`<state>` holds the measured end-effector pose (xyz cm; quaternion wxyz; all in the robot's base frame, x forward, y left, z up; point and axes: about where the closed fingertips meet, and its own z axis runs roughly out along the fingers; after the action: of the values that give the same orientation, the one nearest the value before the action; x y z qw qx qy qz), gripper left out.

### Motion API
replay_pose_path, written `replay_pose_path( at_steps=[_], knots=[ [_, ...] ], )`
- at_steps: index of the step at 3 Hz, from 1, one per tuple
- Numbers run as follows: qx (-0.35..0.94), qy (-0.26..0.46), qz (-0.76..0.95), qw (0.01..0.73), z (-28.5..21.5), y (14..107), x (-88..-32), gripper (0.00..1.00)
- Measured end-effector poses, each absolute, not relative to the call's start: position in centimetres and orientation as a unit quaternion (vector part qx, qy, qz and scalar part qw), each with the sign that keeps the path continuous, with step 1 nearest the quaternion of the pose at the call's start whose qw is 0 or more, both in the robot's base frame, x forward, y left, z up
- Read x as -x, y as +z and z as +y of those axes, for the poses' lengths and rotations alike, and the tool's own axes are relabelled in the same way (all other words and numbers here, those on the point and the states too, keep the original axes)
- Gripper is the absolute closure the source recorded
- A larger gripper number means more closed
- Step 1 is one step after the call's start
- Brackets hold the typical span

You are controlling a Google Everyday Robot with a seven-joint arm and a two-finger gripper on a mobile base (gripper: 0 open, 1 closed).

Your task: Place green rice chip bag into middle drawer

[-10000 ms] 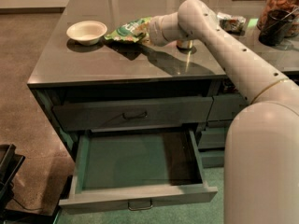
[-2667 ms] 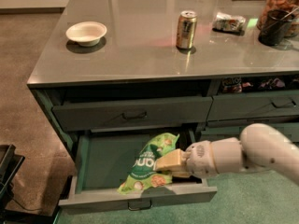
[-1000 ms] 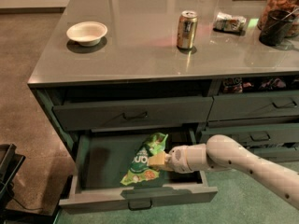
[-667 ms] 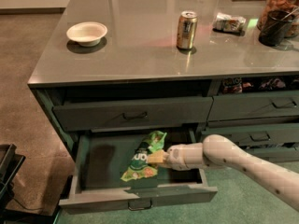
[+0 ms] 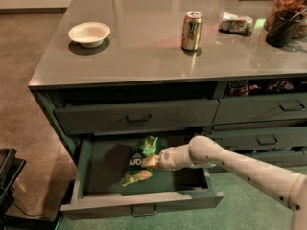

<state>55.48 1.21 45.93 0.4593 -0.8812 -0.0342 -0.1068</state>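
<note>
The green rice chip bag (image 5: 138,163) lies inside the open middle drawer (image 5: 104,169), near the middle of its green floor, lengthwise front to back. My gripper (image 5: 149,161) reaches into the drawer from the right and sits at the bag's right edge, touching it. The arm (image 5: 240,164) stretches in from the lower right. The drawer is pulled out far, its dark pull handle (image 5: 144,210) at the front.
The matching wide drawer (image 5: 136,116) above is closed. On the countertop stand a white bowl (image 5: 89,33), a soda can (image 5: 192,30), a silvery packet (image 5: 235,23) and a dark jar (image 5: 284,18). Narrower drawers (image 5: 261,110) fill the right column. A dark object (image 5: 8,176) sits on the floor at left.
The bag went from the countertop, held by my gripper, down into the open drawer. Over the last second it shifted only slightly, still held in my gripper.
</note>
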Motion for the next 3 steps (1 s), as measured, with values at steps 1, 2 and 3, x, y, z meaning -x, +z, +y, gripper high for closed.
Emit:
replay_pose_path(
  at_steps=[1,2,3],
  knots=[
    [0.893,-0.099,-0.04,0.438,1.9,42.7,-56.9,1.0],
    [0.913,-0.101,-0.046,0.393,1.8,40.1,-58.1,1.0],
    [0.913,-0.098,-0.046,0.393,1.9,39.8,-58.0,0.81]
  ],
)
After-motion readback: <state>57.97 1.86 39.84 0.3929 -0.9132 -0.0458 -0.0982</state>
